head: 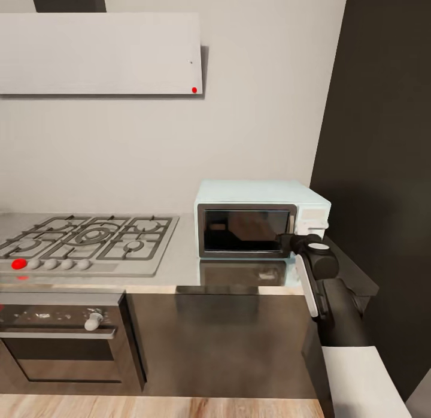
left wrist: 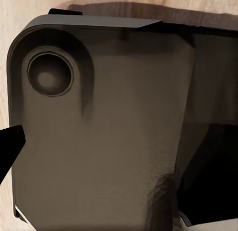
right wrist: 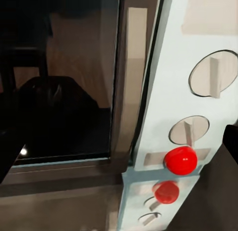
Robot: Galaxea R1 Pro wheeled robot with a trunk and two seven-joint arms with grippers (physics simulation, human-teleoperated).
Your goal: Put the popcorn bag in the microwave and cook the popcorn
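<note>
**Q:** So, from the head camera, what is there?

**A:** A pale mint microwave [head: 261,219], door closed, sits on the grey countertop [head: 179,263] beside a gas hob [head: 84,241], against a white wall. The right gripper [head: 291,241] hangs at the door's right edge; its opening I cannot tell.

**Q:** And the left wrist?

**A:** Dark robot body over wooden floor [left wrist: 15,22].

**Q:** The right wrist?

**A:** Close on the door frame and handle strip [right wrist: 134,77], knobs and red button [right wrist: 181,160]. The door probably feels rigid and smooth, so grip that strip.
</note>
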